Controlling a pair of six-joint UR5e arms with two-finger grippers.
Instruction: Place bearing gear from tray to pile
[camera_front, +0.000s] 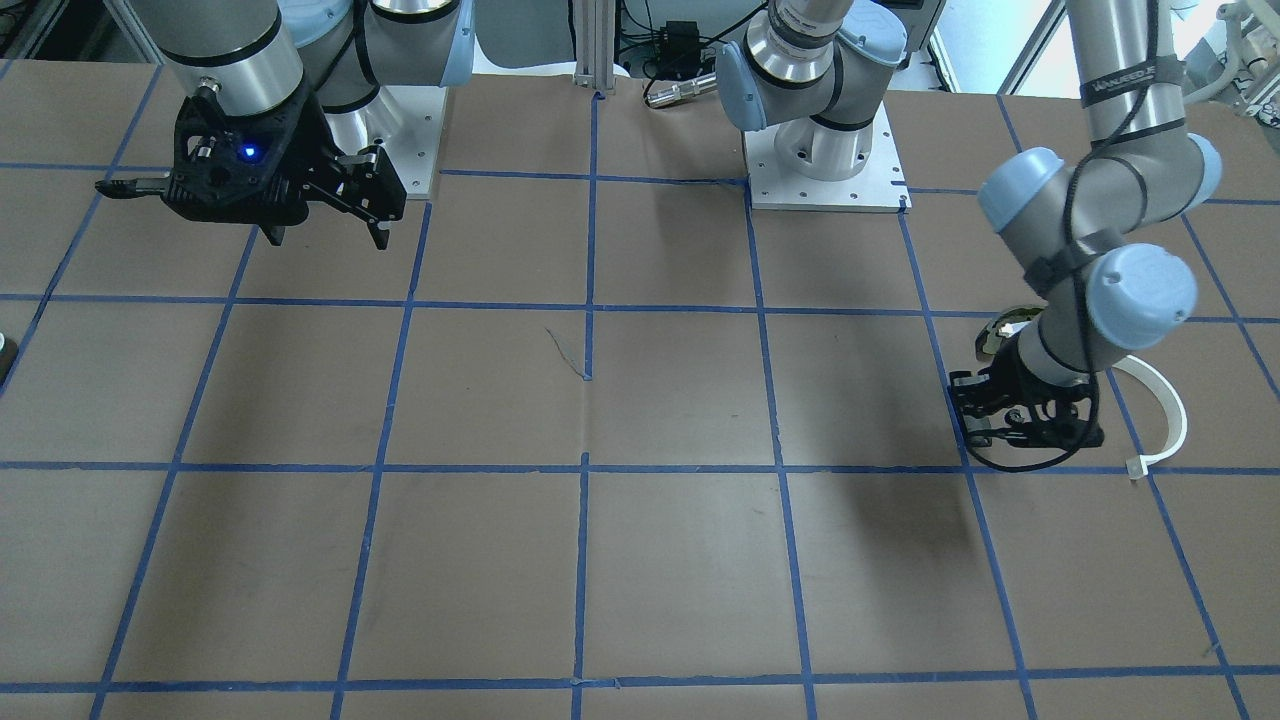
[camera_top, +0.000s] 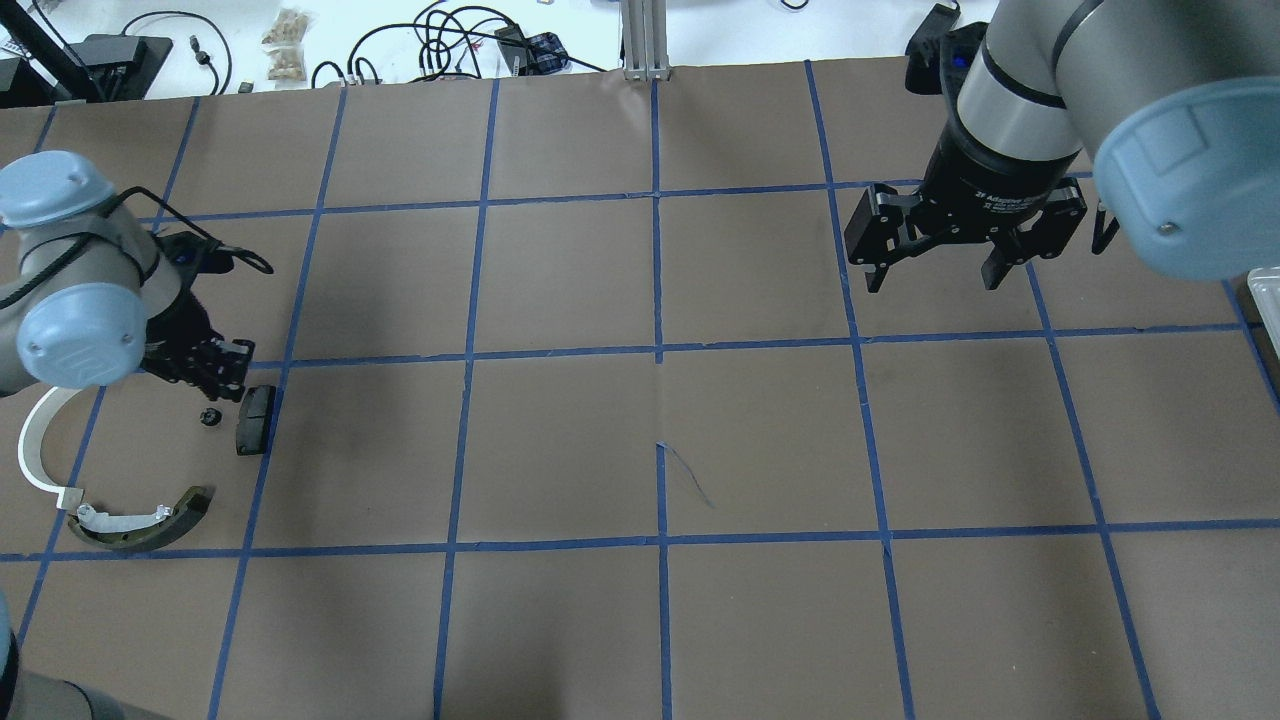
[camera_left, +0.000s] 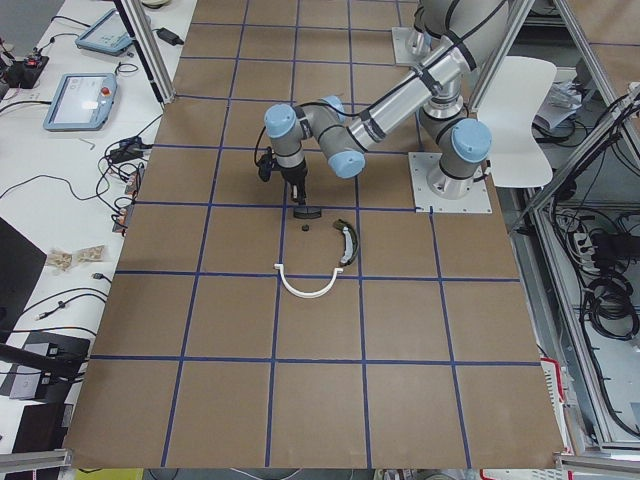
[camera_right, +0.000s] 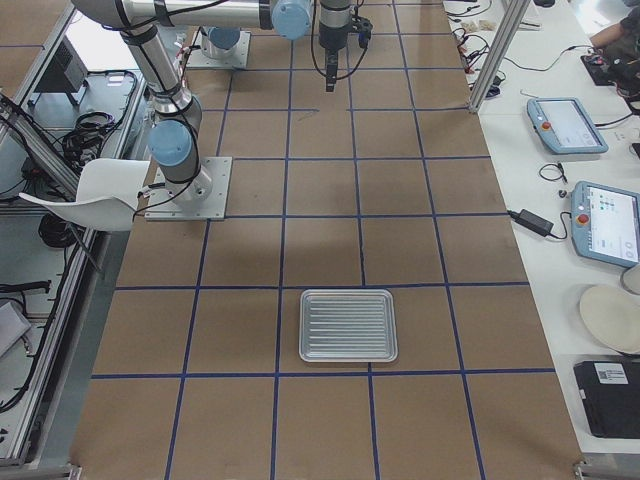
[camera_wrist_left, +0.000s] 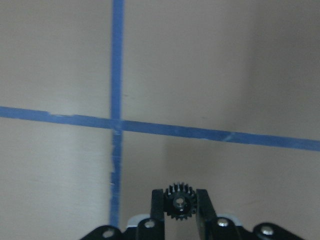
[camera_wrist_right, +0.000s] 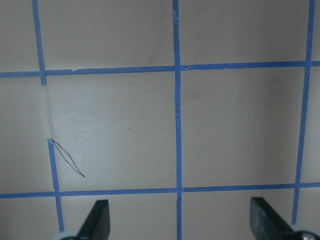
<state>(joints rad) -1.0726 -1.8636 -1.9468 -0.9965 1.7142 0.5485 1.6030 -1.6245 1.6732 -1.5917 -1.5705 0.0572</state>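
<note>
The small black bearing gear is held over the table at the far left, near the black pad of the pile. The olive-green shoe and the white arc lie close by. My left gripper holds the gear. In the left wrist view the gear shows between the fingertips, with the jaws about a gear's width apart. My right gripper is wide open and empty, high over the right half. The silver tray holds nothing.
The table is brown paper with a grid of blue tape. Both arm bases stand at the robot's edge. Cables and tablets lie off the table's far side.
</note>
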